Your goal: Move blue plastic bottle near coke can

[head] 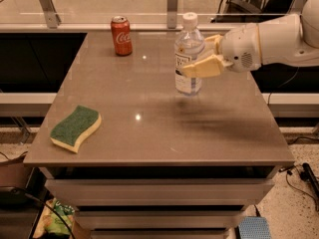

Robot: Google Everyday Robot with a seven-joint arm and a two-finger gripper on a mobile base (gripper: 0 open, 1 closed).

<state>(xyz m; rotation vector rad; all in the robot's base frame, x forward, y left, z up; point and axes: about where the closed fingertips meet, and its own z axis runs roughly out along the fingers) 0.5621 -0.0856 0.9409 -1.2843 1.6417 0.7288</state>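
The blue plastic bottle (188, 54), clear with a white cap and a white label, hangs upright a little above the table, right of centre. My gripper (204, 55) reaches in from the right and is shut on the bottle's middle, one cream finger (202, 67) across its front. The red coke can (121, 36) stands upright near the table's far edge, to the left of the bottle and well apart from it.
A green and yellow sponge (76, 127) lies near the table's front left corner. The brown table (149, 133) ends at a rail with metal posts (172, 4) at the back. My white arm (279, 36) spans the right side.
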